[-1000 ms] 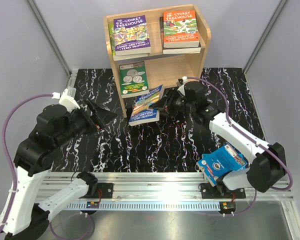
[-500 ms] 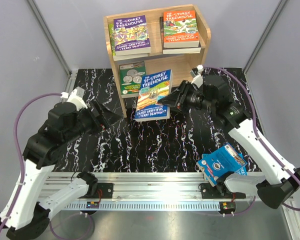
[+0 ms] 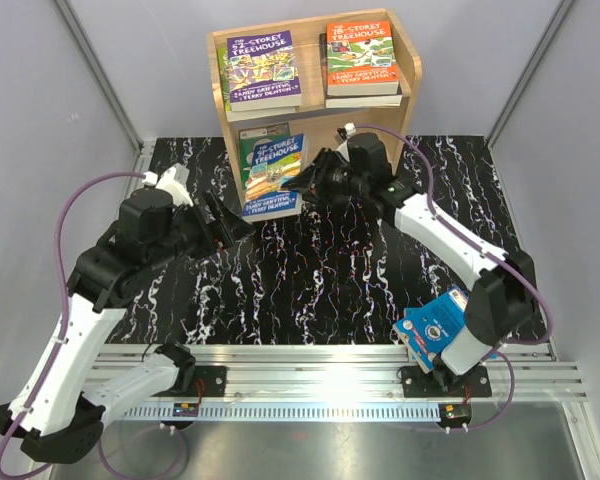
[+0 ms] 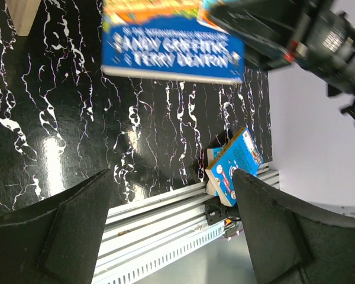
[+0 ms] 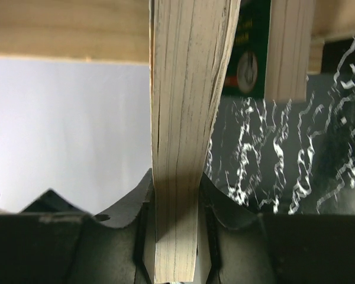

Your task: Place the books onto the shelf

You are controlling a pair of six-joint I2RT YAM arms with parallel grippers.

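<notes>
Black marbled tabletop [image 3: 330, 270] between grey walls, with wooden shelf [image 3: 340, 122] at the far side. Lying flat on the upper tier: purple Treehouse book [image 3: 263, 68] and orange Treehouse book [image 3: 361, 58]. Lying flat in the lower tier, at the left: green coin book [image 5: 248, 59]. Held just in front of that lower tier, tilted and partly covering the coin cover: blue Treehouse book [image 3: 275, 172], pinched at its page edge by right gripper [image 3: 313, 180], jaws closed narrow on the block of pages. Left gripper [image 3: 232, 222] spread wide, holding nothing, hovering near and below the blue book. Waiting at the near rail, beside the right arm base: bright blue book [image 3: 445, 325].

Possible trouble, by judgement only:
- Grip on one thin edge, so likely to swing or slide out when pushed inward.
- Possible catching of a corner on the shelf's left side panel.
- Possible shoving of the coin book behind.
- Possible bending, with pages bowing above the grip.
</notes>
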